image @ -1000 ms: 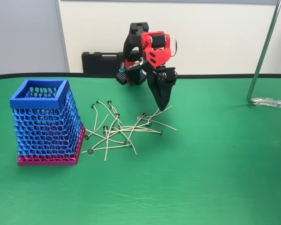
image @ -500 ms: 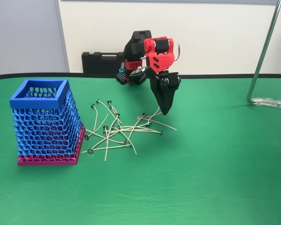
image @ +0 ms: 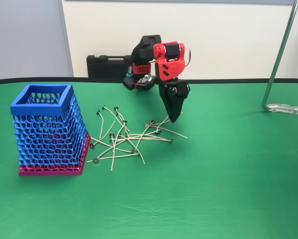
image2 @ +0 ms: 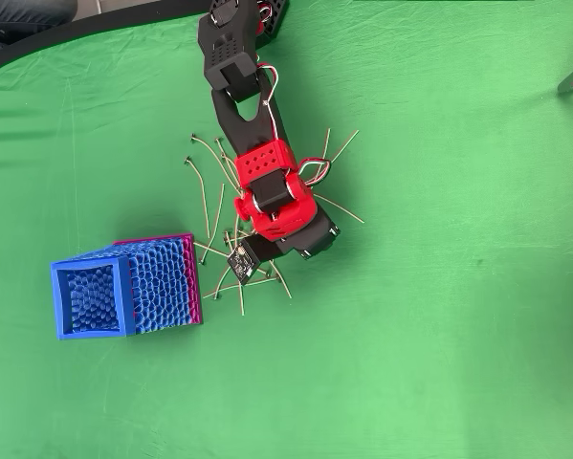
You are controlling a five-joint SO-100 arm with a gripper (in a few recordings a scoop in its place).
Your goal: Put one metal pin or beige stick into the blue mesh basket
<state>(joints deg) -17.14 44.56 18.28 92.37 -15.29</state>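
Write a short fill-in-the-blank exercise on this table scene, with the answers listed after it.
1. The beige sticks lie scattered on a ____ cloth.
2. The blue mesh basket stands on a ____ base plate.
3. In the fixed view, the basket is ____ of the sticks.
4. The gripper points ____ toward the sticks.

Answers: green; magenta; left; down

In the overhead view the arm's red wrist covers the gripper [image2: 300,239] and the middle of the pile of beige sticks [image2: 231,191] — whether the jaws are parted cannot be told. In the fixed view the fingertips [image: 174,118] read as one dark wedge. The metal stand [image: 280,55], far right, is cut off by the top edge — and the black case [image: 108,66] is partly hidden behind the arm.
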